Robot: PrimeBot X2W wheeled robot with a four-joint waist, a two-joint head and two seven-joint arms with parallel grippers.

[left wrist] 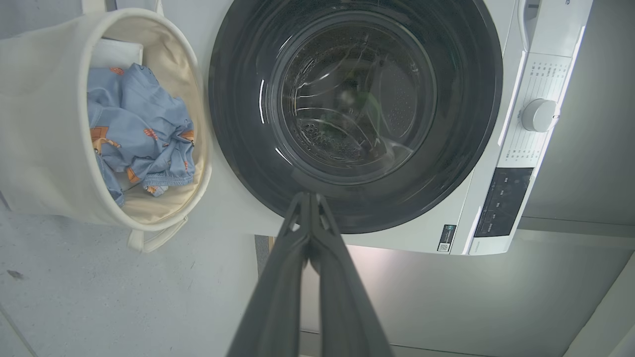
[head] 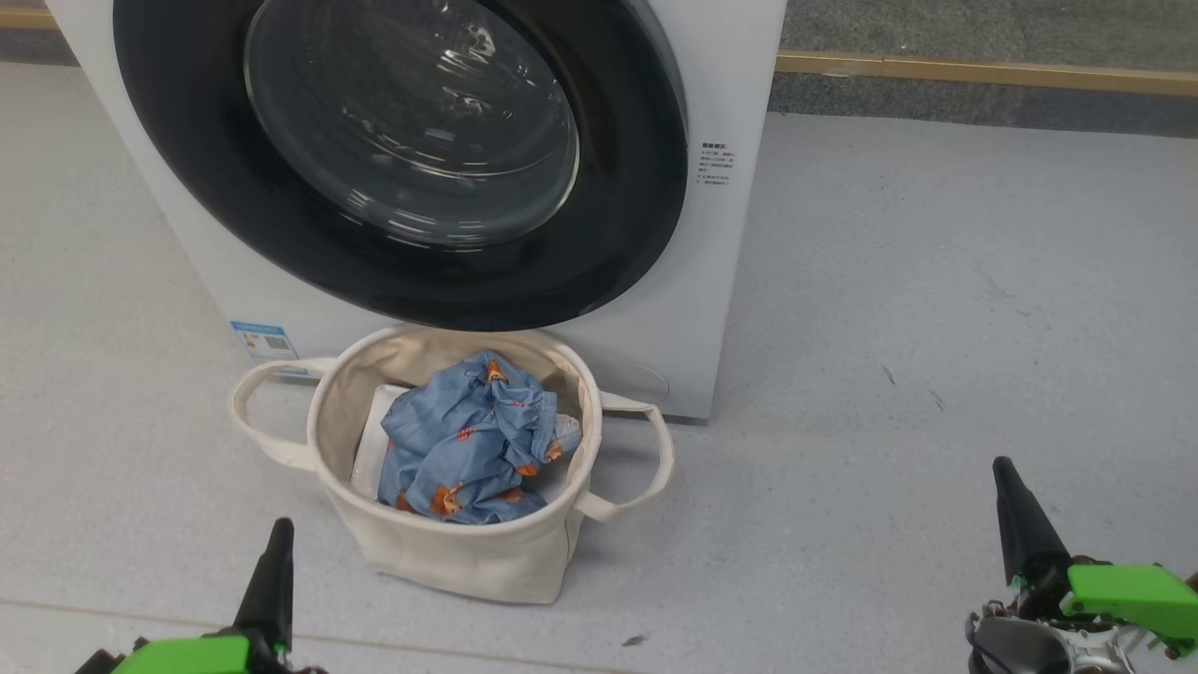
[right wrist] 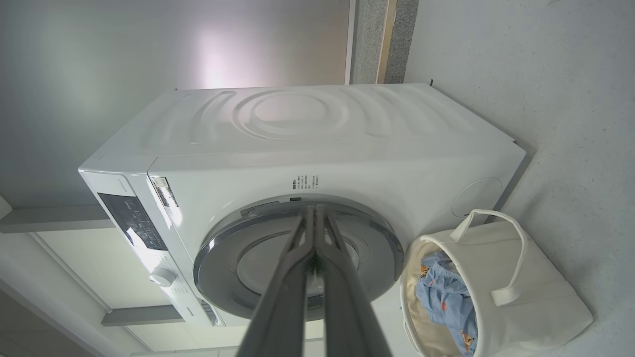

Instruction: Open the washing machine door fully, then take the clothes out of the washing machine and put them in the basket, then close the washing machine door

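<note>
1. Stretching across the scene, the pale grey speckled floor (head: 936,328) carries everything else.
2. The washing machine (head: 725,75) stands at the far left, a white box with small printed labels on its front.
3. The washing machine door (head: 412,122) sits shut against the front of the washer, its glossy black ring around the bulging glass. Through the glass the left wrist view shows bare perforated drum metal.
4. The basket (head: 449,562) stands upright on the floor just near of the washer, below the door, with a loop handle out to each side.
5. The clothes (head: 468,440) lie crumpled inside the basket, blue fabric with small orange figures, filling most of its middle and right.
6. A white folded sheet (head: 374,431) lies in the basket under the clothes, showing at the left.
7. The left gripper (head: 280,529) hangs at the near left with its fingers pressed together, holding nothing, well apart from the basket.
8. The right gripper (head: 1006,468) hangs at the near right, fingers likewise pinched together and empty.
9. A blue sticker (head: 264,342) sits low on the washer's front, left of the basket.
</note>
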